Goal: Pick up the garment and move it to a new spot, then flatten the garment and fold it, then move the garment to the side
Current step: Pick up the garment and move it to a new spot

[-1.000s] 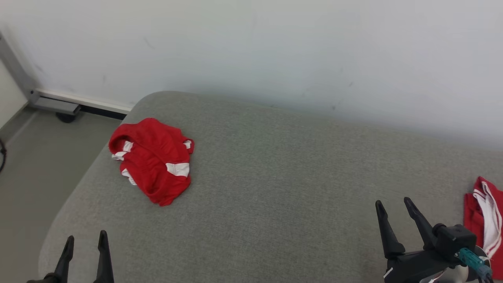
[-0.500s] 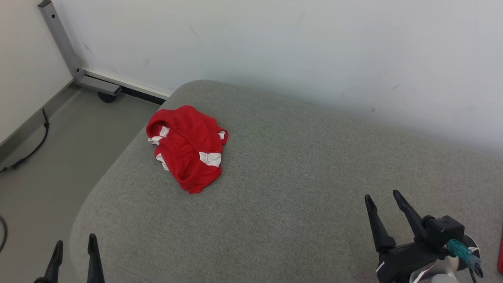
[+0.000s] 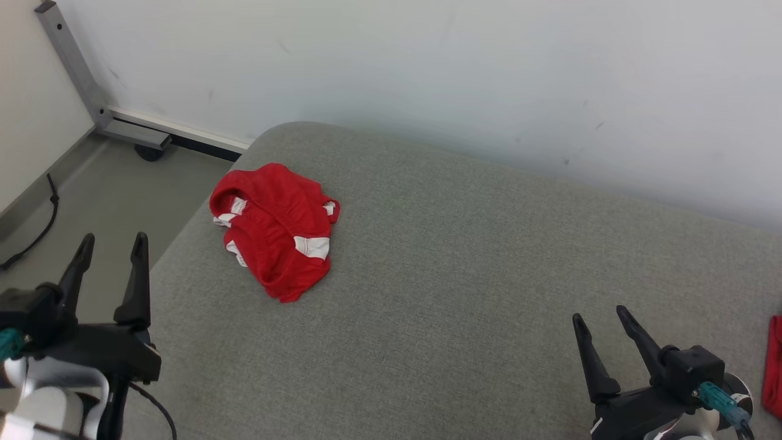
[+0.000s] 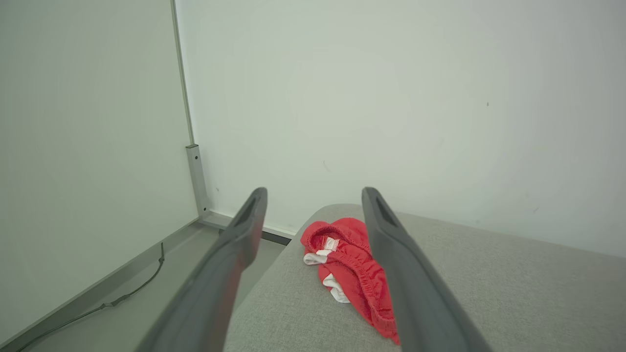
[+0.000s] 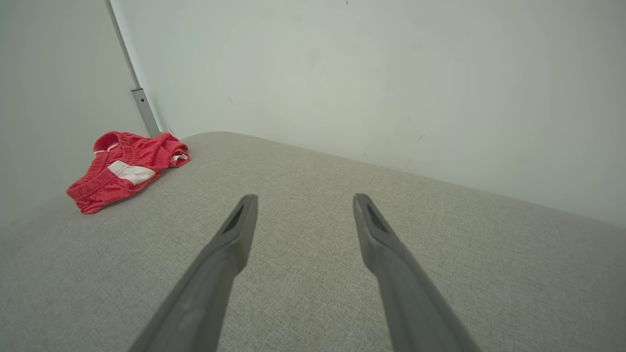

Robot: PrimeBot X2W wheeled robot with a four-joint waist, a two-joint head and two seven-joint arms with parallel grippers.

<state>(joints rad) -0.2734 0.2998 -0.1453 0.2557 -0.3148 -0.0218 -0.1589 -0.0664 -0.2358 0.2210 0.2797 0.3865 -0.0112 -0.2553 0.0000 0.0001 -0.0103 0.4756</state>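
- Head view showed us the garment (image 3: 274, 229) crumpled in a heap near the far left corner of the grey cushion (image 3: 464, 275). Nothing gripped it, so we judged the whole task lay ahead: pick-up, flattening, folding, moving aside.
- Our left gripper (image 3: 115, 237) hung beside the cushion's left edge and our right gripper (image 3: 599, 314) over its near right part. Both had jaws wide and empty, well apart from the garment.
- We saw thin red fabric with white panels and a gathered elastic waistband. The cushion was coarse woven cloth with rounded corners.
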